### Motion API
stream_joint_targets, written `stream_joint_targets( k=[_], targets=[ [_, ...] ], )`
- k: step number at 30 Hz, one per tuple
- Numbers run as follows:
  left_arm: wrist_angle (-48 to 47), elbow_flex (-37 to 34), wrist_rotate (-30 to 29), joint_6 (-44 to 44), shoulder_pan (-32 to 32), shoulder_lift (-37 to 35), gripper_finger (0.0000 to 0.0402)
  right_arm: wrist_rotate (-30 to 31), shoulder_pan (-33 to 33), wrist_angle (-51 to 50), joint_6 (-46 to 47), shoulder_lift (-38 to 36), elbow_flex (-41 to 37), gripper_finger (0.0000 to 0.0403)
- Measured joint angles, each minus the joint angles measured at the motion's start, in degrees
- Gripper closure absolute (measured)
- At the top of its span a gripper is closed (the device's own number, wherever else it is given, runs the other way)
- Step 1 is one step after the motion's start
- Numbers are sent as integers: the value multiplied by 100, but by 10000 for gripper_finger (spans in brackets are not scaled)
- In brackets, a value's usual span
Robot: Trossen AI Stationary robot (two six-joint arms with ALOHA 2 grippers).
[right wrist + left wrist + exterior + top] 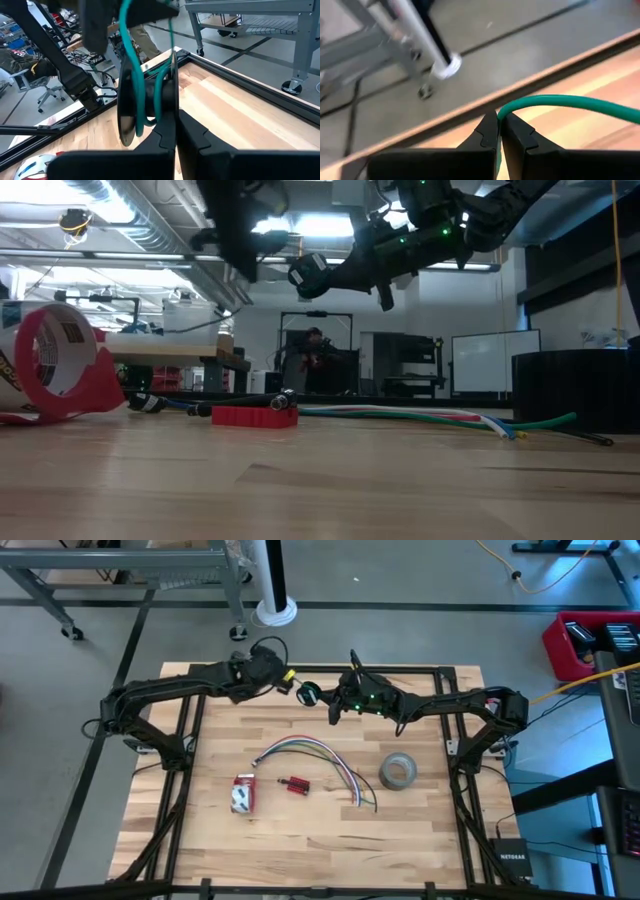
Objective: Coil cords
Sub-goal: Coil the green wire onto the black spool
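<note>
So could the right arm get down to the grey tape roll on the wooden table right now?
Probably not yet: the right gripper is shut on the thin teal cord spool, held aloft with the left gripper. The grey tape roll lies unobstructed.

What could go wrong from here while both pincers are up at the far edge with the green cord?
The left pincer pinches the cord only at its fingertips, so a pull could slip it free. The right pincer holds the spool high above the table; a drop could unwind the turns. The two arms are close together, so they may collide.
</note>
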Motion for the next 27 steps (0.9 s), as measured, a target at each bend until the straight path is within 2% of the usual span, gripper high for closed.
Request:
stream_joint_targets(
  k=[5, 10, 18, 24, 27],
  targets=[
    [-1258, 0, 12, -697, -23, 0, 401, -2, 0, 7, 0, 0, 0, 402],
    [-1852, 0, 23, -977, -164, -2, 401, -172, 0, 7, 18, -2, 0, 402],
    [-2144, -38, 98, -1019, -428, -58, 401, -306, 0, -228, 46, -134, 0, 402],
    [-1897, -816, 313, -1475, -597, -681, 401, -338, 0, -475, -7, -491, 0, 402],
    [-1342, -1368, 438, -1746, -763, -1070, 401, -498, 0, -498, -13, -600, 0, 402]
  ],
)
